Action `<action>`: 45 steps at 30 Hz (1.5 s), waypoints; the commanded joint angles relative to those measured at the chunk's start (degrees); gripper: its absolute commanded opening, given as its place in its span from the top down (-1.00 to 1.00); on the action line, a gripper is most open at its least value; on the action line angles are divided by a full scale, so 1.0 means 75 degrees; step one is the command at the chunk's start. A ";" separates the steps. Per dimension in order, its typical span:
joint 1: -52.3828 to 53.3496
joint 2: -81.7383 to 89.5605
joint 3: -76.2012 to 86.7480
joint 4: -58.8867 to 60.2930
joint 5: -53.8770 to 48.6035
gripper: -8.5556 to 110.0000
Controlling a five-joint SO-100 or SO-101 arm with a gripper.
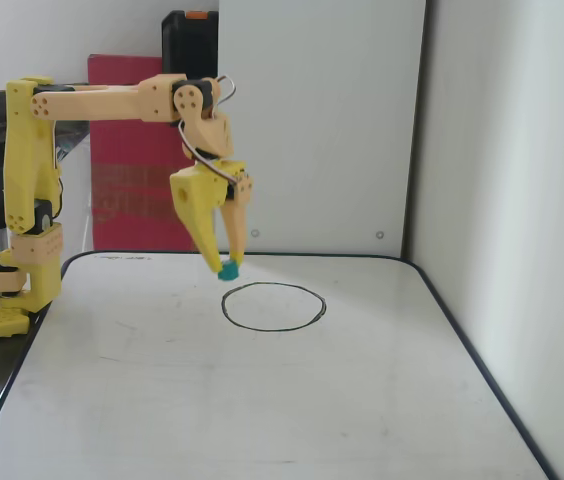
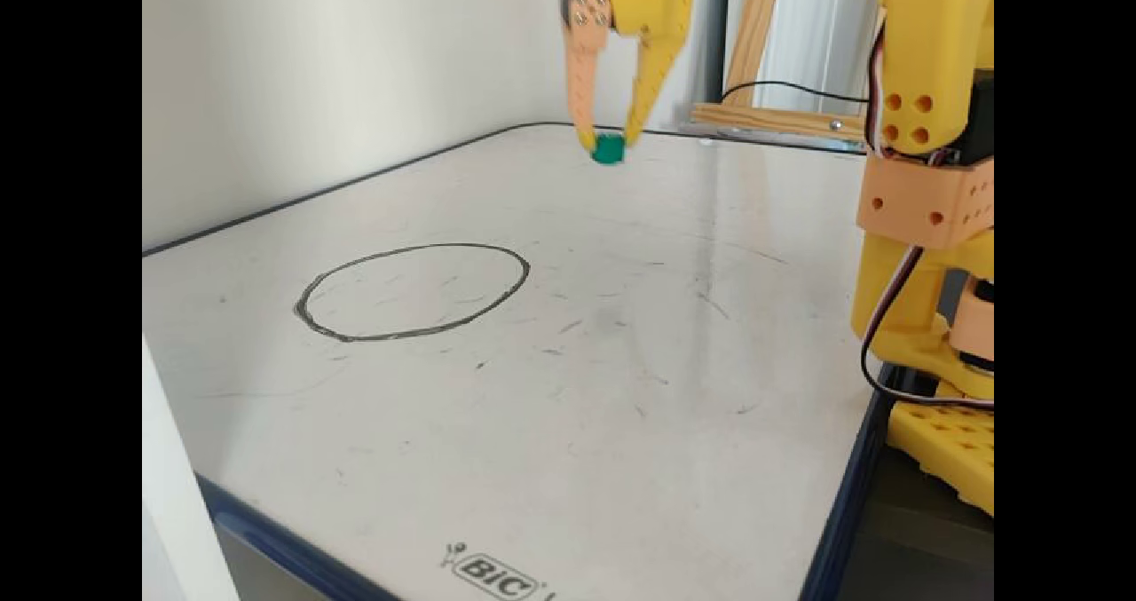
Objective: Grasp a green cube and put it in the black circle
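Fingers (image 2: 609,142) pinch green cube (image 2: 609,150) | whiteboard (image 2: 621,361) print: "BIC" (image 2: 490,569)

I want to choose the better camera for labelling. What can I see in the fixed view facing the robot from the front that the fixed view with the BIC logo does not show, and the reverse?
Only the front-facing fixed view shows the whole arm, plus a red panel and a black case behind the board. Only the other fixed view shows the BIC logo, a wooden frame and the board's scuff marks. Both show the tool shut on the green cube, with the black circle on the whiteboard empty.
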State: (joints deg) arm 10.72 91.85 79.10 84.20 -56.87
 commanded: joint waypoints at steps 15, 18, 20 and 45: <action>-0.3094 -0.1102 -0.0551 -0.1312 0.3270 0.85; -0.3105 -0.1711 -0.0715 -0.1500 0.3574 0.85; -0.3070 -0.1969 -0.0750 -0.1687 0.3809 0.85; -0.2590 -0.2871 -0.0984 -0.2215 0.5473 0.85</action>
State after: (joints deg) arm -8.88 69.96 73.74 67.24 -16.88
